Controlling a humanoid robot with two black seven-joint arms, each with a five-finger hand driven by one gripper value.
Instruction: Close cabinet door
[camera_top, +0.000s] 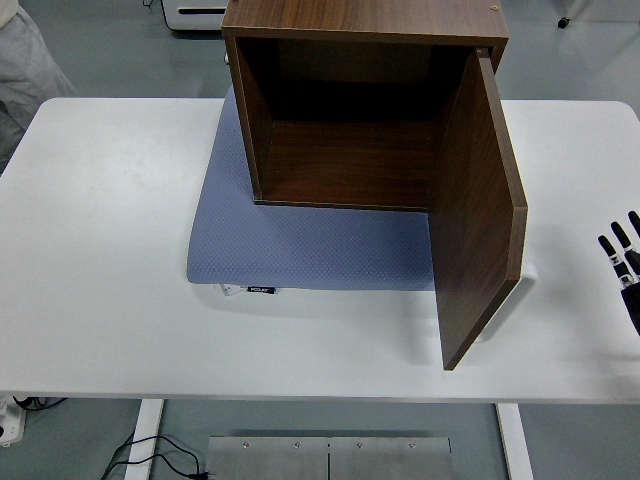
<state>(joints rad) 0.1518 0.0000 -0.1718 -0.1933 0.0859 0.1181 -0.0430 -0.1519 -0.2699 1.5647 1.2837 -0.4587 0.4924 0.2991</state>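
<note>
A dark wooden cabinet (365, 60) stands on a blue-grey mat (300, 240) at the back middle of the white table. Its inside is bare. Its door (478, 210) is hinged on the right and stands wide open, swung out toward the table's near edge. My right hand (626, 262) shows at the right edge of the picture, well to the right of the door and apart from it, with its fingers spread and holding nothing. My left arm is out of view.
The white table (100, 250) has bare room left of the mat and between the door and my right hand. A person's grey trouser leg (20, 60) shows at the top left, beyond the table. A cable lies on the floor below.
</note>
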